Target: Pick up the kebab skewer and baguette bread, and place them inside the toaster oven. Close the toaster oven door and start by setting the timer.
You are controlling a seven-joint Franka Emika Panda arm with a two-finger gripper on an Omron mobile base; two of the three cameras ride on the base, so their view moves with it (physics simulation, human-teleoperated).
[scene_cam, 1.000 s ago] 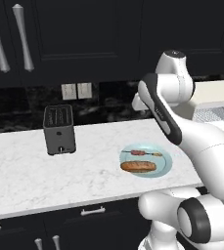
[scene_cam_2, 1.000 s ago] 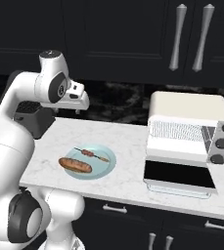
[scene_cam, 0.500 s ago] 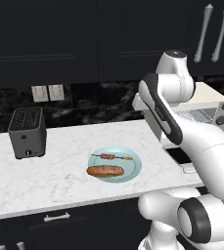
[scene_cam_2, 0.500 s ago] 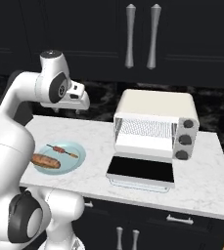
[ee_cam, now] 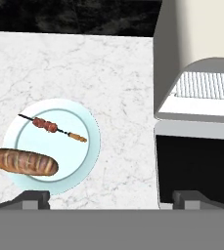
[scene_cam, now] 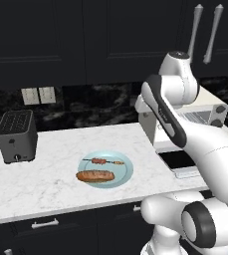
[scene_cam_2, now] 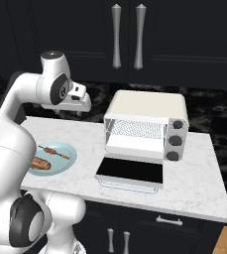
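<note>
skewer (ee_cam: 51, 127) and bread (ee_cam: 23, 162) lie on the plate (ee_cam: 90, 146), left of the oven (scene_cam_2: 147, 124); its door (scene_cam_2: 130, 172) lies open in front.

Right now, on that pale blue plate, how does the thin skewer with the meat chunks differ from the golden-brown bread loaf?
The thin kebab skewer with reddish-brown chunks is slender, mostly bare stick; the stubby golden-brown baguette loaf is thick and rounded. The skewer lies within the round pale blue plate, while the loaf's end overhangs the rim. The skewer is nearer the wall, the loaf nearer the counter's front edge. Both lie flat, untouched.
</note>
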